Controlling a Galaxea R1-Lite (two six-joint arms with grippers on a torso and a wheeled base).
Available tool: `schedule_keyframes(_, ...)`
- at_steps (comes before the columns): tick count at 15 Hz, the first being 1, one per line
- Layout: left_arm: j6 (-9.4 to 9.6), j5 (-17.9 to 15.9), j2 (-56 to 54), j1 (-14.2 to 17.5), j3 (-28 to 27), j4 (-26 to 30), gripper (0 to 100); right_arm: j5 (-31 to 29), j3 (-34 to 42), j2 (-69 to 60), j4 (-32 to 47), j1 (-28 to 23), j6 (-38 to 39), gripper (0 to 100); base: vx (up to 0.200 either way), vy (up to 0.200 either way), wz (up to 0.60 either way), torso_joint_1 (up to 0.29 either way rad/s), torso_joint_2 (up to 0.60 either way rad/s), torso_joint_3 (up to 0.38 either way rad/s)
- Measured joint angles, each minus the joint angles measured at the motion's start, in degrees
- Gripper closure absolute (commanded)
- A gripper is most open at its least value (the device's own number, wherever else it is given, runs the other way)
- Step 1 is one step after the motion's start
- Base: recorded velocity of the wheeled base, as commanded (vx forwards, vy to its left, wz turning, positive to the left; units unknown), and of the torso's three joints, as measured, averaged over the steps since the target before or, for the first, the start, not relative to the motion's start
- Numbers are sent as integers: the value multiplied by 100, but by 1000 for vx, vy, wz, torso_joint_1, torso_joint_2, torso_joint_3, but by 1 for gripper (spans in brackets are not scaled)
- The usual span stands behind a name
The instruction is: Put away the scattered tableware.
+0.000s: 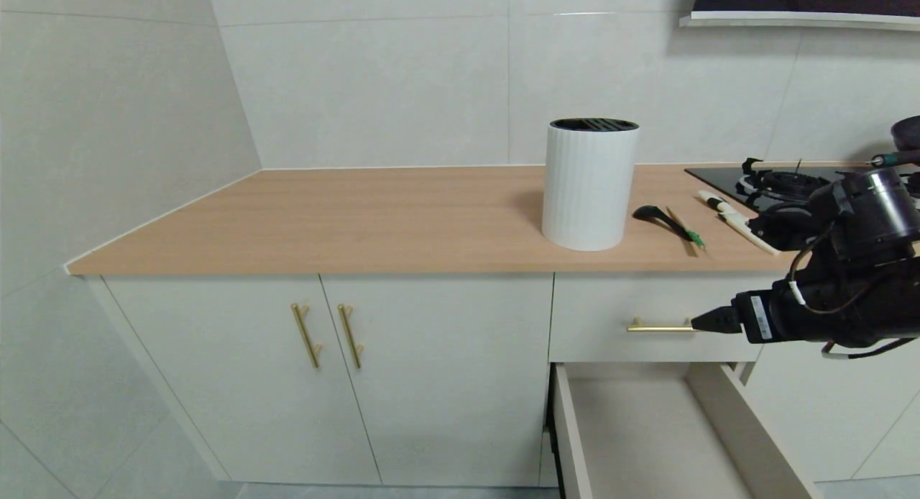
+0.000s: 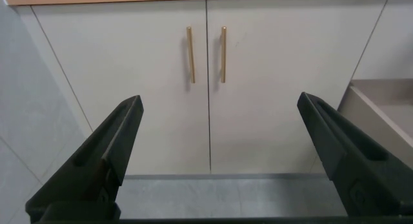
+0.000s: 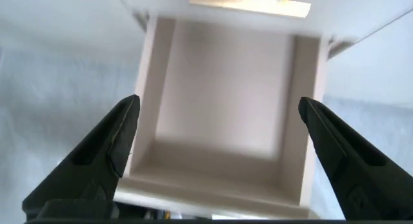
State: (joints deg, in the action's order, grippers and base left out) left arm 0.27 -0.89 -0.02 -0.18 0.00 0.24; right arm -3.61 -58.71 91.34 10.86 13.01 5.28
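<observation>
Head view, tableware: spoon point(image 1: 658, 216), stick point(image 1: 683, 229) and knife point(image 1: 737, 218) lie on the bench point(image 1: 359, 218), above the right tool point(image 1: 711, 319) and farther back, just beside the holder point(image 1: 589, 186).
Head view, handling: judged light, stiff and slim, lying flat. The smooth handles may slip, so pinch each mid-handle across its narrow width and keep off the knife's blade.
Head view, holder: upright, with a slotted black top. Nothing sticks out and the inside is hidden.
Head view, drawer point(image 1: 568, 427): pulled out below the right tool, with no tableware seen in it.
Left wrist view, left tool point(image 2: 219, 104): spread wide, holding nothing, facing the doors point(image 2: 271, 88).
Right wrist view, right tool point(image 3: 219, 106): spread wide, holding nothing. The drawer point(image 3: 148, 108) sits straight beneath it, its pale floor bare.
</observation>
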Motion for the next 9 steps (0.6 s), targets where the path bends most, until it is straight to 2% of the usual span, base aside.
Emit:
schedule_keyframes(4,-2,0,0,0,0,2,0,-266,-1885,597,741,-96,594,0,0,0,0,0,0,0)
schedule_keyframes(6,0,0,0,0,0,0,0,-708,-2658,1136,1002,-138,908,0,0,0,0,0,0,0)
schedule_keyframes(9,-2,0,0,2,0,2,0,-1286,-3128,1808,545,-172,1317,0,0,0,0,0,0,0)
